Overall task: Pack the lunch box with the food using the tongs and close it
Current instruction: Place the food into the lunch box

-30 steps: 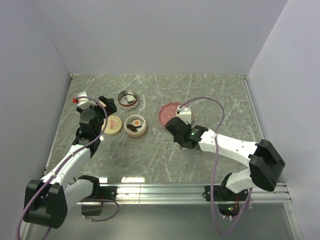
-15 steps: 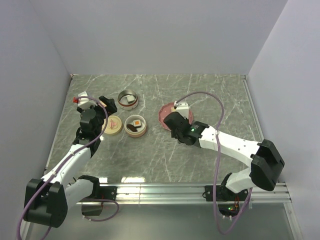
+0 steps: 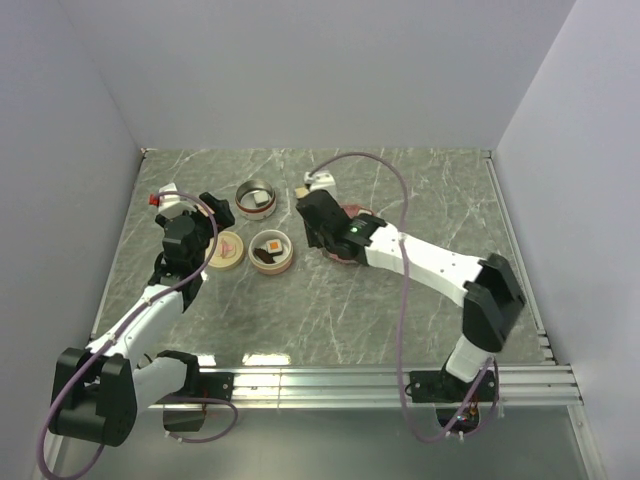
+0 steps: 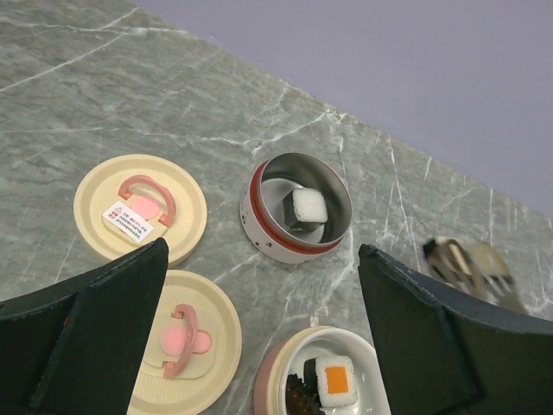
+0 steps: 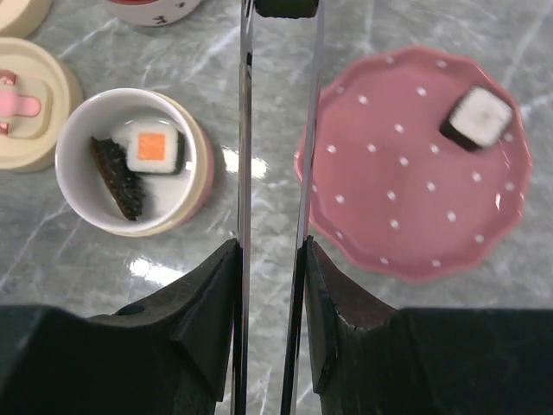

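Right claw clamps the tongs, whose tips straight ahead of it pinch a light-topped food piece.

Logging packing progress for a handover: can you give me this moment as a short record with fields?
left tool: open, holding nothing
right tool: shut on tongs
tongs tips: pinching one light-topped piece
steel tin: one white-topped piece
white bowl: orange-topped piece, brown oblong
pink plate: one loose piece
lids: two, both off, lying on the table
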Action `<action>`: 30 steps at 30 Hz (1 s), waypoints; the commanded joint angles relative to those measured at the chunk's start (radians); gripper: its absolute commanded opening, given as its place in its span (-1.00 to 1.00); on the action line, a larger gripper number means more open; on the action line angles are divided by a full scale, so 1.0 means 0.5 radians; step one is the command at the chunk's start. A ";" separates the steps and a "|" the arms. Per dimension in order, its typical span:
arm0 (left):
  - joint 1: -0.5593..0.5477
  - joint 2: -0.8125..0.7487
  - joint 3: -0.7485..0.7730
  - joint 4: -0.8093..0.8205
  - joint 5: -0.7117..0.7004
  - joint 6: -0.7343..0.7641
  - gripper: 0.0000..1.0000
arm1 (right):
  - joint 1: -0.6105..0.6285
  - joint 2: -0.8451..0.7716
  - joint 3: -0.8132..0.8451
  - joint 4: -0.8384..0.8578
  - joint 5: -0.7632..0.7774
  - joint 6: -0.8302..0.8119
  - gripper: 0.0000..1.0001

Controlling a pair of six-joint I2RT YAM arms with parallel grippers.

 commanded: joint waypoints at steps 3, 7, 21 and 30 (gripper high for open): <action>0.014 0.002 0.011 0.079 -0.057 -0.014 0.97 | -0.025 0.263 0.384 0.149 -0.137 -0.253 -0.66; 0.021 -0.031 0.017 0.039 -0.091 -0.007 0.97 | -0.047 0.533 0.733 0.106 -0.226 -0.327 -0.66; 0.027 -0.010 0.024 0.033 -0.076 -0.007 0.96 | -0.050 0.887 1.188 0.042 -0.490 -0.431 -0.66; 0.027 -0.022 0.021 0.036 -0.036 -0.014 0.96 | -0.013 0.905 1.161 0.008 -0.530 -0.422 -0.65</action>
